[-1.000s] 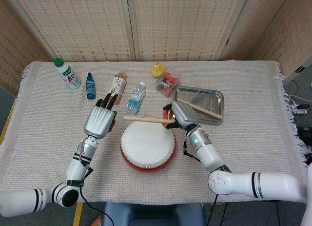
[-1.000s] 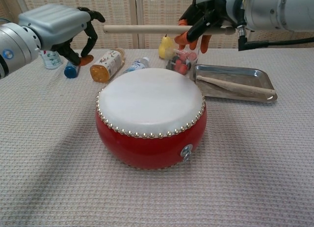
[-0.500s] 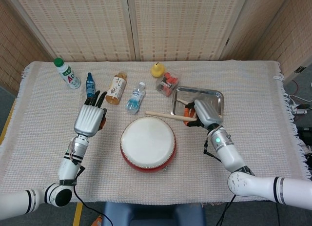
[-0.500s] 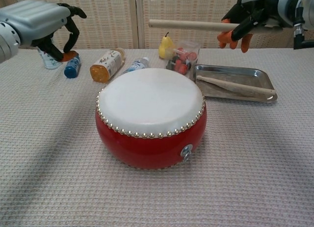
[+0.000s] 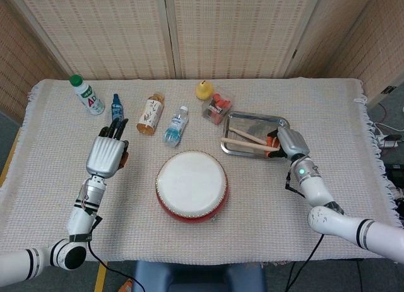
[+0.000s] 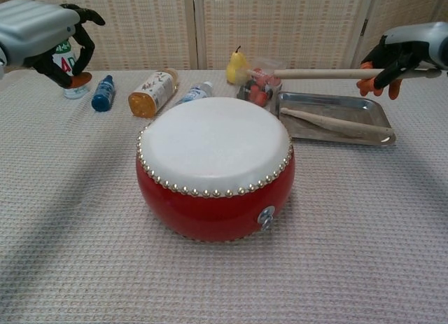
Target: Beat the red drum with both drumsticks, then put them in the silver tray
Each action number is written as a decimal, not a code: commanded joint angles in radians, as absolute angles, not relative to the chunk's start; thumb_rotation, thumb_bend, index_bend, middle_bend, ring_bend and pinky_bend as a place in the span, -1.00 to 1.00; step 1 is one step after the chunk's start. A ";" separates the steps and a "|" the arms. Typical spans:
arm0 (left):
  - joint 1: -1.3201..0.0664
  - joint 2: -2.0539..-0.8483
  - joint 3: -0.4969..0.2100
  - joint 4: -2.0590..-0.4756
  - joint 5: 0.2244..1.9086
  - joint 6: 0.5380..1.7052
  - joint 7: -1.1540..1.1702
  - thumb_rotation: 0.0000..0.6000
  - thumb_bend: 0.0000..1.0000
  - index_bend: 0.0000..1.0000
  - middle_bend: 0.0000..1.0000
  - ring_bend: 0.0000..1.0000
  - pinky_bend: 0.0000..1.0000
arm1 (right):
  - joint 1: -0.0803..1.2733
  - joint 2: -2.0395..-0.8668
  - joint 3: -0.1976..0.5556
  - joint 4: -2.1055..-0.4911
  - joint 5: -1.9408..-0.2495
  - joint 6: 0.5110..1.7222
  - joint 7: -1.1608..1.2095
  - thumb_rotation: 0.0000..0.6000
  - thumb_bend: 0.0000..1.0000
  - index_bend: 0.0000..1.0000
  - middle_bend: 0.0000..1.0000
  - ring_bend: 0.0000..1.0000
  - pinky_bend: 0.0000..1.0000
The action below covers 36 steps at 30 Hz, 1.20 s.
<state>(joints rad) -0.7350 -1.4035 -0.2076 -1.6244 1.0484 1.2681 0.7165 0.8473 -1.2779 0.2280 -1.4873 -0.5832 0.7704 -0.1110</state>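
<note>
At table centre, drum: red drum (image 5: 191,186) stands upright on the woven cloth (image 5: 328,115), white skin up, nothing touching it.
Silver tray: silver tray (image 5: 278,123) lies behind and to the right of the drum, apart from it.
First drumstick: one drumstick (image 6: 336,122) lies flat inside the tray.
Second drumstick: held drumstick (image 6: 318,74) is level above the tray, clear of it in the chest view.
Right hand: right hand (image 5: 287,142) has its fingers closed around the stick's right end, over the tray's right edge.
Left hand: left hand (image 5: 107,154) is raised left of the drum, fingers curled loosely, gripping nothing.
Far side: bottles (image 5: 152,113), a yellow pear (image 5: 202,89) and a clear box of red pieces (image 5: 216,107) stand in a row.
</note>
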 commanded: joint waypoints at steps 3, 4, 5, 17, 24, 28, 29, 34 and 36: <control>-0.727 -1.397 -0.209 -1.621 1.044 1.270 0.710 1.00 -0.23 -0.99 -0.91 -0.98 -0.53 | 0.845 -1.380 0.206 -1.260 -0.655 0.672 -0.060 1.00 0.48 0.81 0.06 0.03 0.17; -0.725 -1.396 -0.210 -1.620 1.044 1.270 0.707 1.00 -0.23 -0.99 -0.91 -0.98 -0.53 | 0.846 -1.393 0.204 -1.228 -0.661 0.662 -0.055 1.00 0.48 0.81 0.06 0.03 0.17; -0.723 -1.395 -0.210 -1.620 1.043 1.269 0.705 1.00 -0.23 -0.99 -0.91 -0.98 -0.53 | 0.847 -1.405 0.202 -1.194 -0.668 0.651 -0.052 1.00 0.48 0.81 0.06 0.03 0.17; -0.710 -1.380 -0.217 -1.621 1.027 1.249 0.669 1.00 -0.23 -0.99 -0.91 -0.98 -0.53 | 0.866 -1.586 0.223 -0.836 -0.841 0.562 0.053 1.00 0.48 0.79 0.05 -0.09 0.11; -0.704 -1.375 -0.221 -1.617 1.022 1.248 0.656 1.00 -0.23 -0.99 -0.92 -0.99 -0.54 | 0.882 -1.663 0.230 -0.715 -0.924 0.538 0.107 1.00 0.48 0.66 0.03 -0.30 -0.04; -0.702 -1.371 -0.222 -1.616 1.024 1.247 0.651 1.00 -0.23 -0.99 -0.92 -0.99 -0.54 | 0.882 -1.696 0.233 -0.660 -0.967 0.524 0.145 1.00 0.40 0.32 -0.11 -0.46 -0.19; -0.701 -1.370 -0.222 -1.617 1.024 1.247 0.649 1.00 -0.23 -0.99 -0.92 -0.99 -0.54 | 0.882 -1.701 0.235 -0.650 -0.975 0.522 0.151 1.00 0.35 0.24 -0.13 -0.48 -0.21; -0.698 -1.368 -0.222 -1.617 1.029 1.249 0.644 1.00 -0.23 -0.99 -0.92 -0.99 -0.55 | 0.883 -1.715 0.246 -0.620 -1.010 0.523 0.175 1.00 -0.11 -0.17 -0.27 -0.60 -0.33; -0.697 -1.367 -0.223 -1.617 1.030 1.250 0.643 1.00 -0.23 -0.99 -0.92 -0.99 -0.55 | 0.883 -1.714 0.250 -0.618 -1.018 0.522 0.180 1.00 -0.34 -0.28 -0.32 -0.65 -0.38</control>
<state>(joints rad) -0.6967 -1.3674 -0.2227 -1.6174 1.0303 1.2496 0.6425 0.8825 -1.7134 0.2479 -0.6198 -1.0156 0.5228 0.1779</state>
